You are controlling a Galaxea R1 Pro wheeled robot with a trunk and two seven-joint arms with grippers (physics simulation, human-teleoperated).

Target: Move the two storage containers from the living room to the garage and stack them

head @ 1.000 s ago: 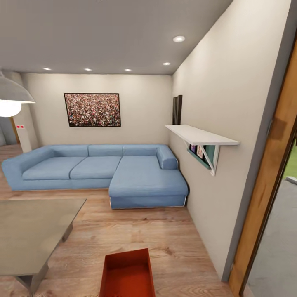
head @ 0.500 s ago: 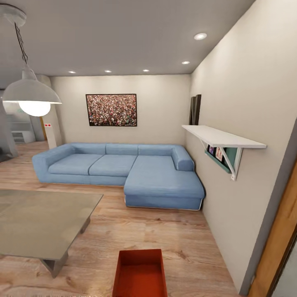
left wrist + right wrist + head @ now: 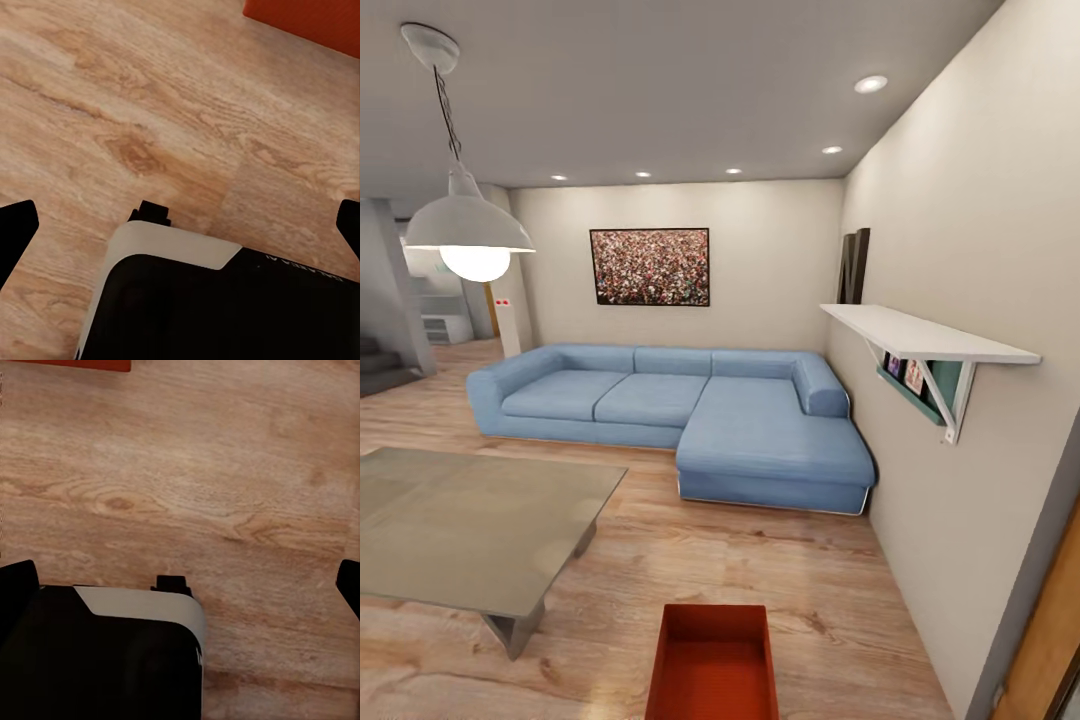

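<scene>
I am in the living room, on light wood plank flooring (image 3: 780, 560). One red-orange open-topped storage container (image 3: 713, 665) lies on the planks right in front of me, at the lower edge of the head view. A corner of it shows in the left wrist view (image 3: 307, 22) and an edge in the right wrist view (image 3: 71, 364). My left gripper (image 3: 181, 225) hangs open over the planks, its black fingertips (image 3: 16, 225) far apart and holding nothing. My right gripper (image 3: 180, 585) is open the same way, fingertips (image 3: 15, 585) spread. The garage is out of view.
A low grey table (image 3: 470, 525) stands to my left, beside the container. A blue sectional sofa (image 3: 690, 410) fills the far wall. A white shelf (image 3: 925, 335) juts from the right wall. A pendant lamp (image 3: 468, 235) hangs at left, and my dark base (image 3: 217, 315) shows below.
The camera has swung left, so sofa, shelf and picture have slid right and the wooden door frame has nearly left the view. The container stays at the lower edge.
</scene>
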